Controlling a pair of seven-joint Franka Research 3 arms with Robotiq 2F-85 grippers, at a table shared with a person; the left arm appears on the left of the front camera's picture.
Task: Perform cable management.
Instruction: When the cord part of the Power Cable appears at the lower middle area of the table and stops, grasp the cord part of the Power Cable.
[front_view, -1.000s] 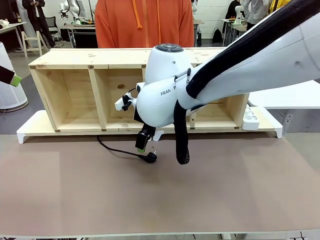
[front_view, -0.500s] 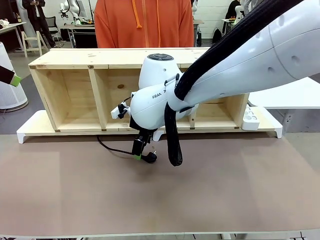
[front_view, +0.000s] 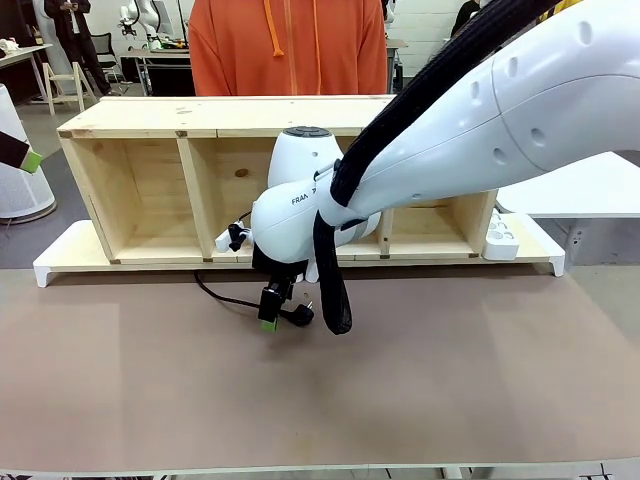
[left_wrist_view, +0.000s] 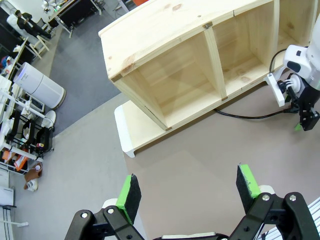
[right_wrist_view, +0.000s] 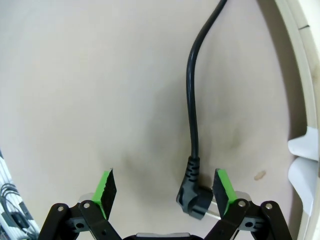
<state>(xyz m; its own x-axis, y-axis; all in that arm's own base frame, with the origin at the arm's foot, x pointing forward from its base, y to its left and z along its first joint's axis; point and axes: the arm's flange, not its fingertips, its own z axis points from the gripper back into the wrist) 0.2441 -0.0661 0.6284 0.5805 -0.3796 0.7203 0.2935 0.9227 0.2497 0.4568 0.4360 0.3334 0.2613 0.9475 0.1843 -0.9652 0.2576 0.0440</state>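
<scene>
Right gripper (right_wrist_view: 165, 189) open and empty, just above the plug (right_wrist_view: 192, 201) of the cable (right_wrist_view: 191, 100). Plug lies off-centre, beside 1 pad (right_wrist_view: 223, 186); closing could shove it aside.

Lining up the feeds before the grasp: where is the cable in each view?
Front: cable left of centre, in front of the shelf.
Left wrist: cable at right, mid-height.
Right wrist: cable right of centre, running top to bottom.
Shared landmark: the open right gripper by the plug.
</scene>
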